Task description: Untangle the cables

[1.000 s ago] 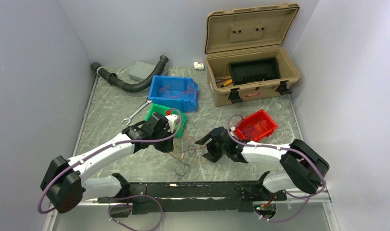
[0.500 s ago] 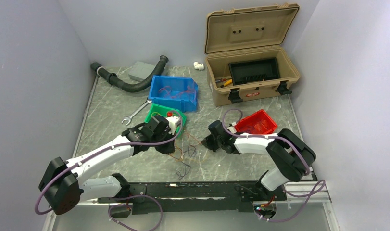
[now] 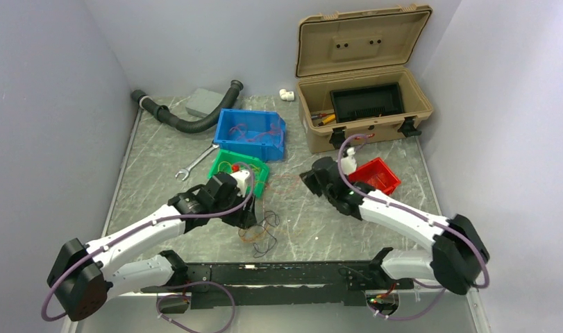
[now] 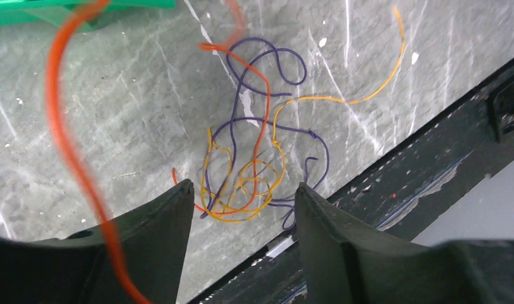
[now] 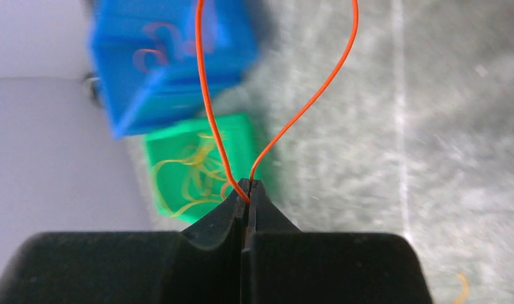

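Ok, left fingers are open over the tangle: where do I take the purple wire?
Take the purple wire at its far loop. That loop lies flat, clear of the yellow knot, and the orange wire crosses only its base. Bring the left gripper straight down from above, fingers astride one strand.

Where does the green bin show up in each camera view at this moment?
Top external: green bin left of centre, just below the blue bin.
Left wrist: only its edge along the top-left border.
Right wrist: left of centre, blurred, behind the orange cable.
Shared landmark: the grey marbled table.
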Controlling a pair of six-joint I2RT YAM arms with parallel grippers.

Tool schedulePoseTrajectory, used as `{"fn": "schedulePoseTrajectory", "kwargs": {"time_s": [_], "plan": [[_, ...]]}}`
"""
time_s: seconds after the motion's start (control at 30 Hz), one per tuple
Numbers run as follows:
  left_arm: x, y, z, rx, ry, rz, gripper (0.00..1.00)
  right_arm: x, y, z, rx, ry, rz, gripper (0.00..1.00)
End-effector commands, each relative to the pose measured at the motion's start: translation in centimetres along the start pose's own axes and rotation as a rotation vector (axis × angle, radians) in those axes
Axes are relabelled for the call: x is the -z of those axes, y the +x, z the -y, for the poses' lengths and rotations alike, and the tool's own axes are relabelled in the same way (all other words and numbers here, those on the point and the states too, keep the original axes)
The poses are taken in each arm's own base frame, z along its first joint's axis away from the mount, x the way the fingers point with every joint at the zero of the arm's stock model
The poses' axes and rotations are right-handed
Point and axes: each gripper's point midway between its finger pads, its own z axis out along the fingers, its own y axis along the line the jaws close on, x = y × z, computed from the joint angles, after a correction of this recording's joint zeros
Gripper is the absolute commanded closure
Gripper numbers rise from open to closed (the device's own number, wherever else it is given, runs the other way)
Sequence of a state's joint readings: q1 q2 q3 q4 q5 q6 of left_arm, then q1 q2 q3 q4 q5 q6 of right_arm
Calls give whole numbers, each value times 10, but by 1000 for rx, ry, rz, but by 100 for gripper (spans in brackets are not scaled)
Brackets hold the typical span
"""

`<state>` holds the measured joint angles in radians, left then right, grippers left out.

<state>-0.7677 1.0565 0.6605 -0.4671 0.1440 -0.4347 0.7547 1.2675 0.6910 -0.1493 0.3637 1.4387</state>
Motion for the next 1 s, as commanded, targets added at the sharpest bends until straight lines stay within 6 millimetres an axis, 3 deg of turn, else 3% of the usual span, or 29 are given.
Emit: {"fn": "schedulePoseTrajectory", "kwargs": {"time_s": [0.0,0.13,0.23,0.33,0.5,0.67,0.97], "plan": [[15,-26,4,32,-2,145,32,45,-58,-74,156,-188,199,100],[29,-37,1,49,-20,233,25,85,-89,-118,214,-296,293,100],[32,-37,-3,70,-28,254,25,115,-118,-140,234,-336,398,100],[32,-33,-6,100,-26,263,24,146,-137,-175,287,-421,462,100],[45,-42,-10,133,-24,333,19,173,-135,-230,410,-549,434,100],[64,-59,-11,83,-38,386,14,194,-133,-271,438,-655,408,100],[66,-125,15,-41,67,607,4,236,-139,-309,401,-790,391,100]]}}
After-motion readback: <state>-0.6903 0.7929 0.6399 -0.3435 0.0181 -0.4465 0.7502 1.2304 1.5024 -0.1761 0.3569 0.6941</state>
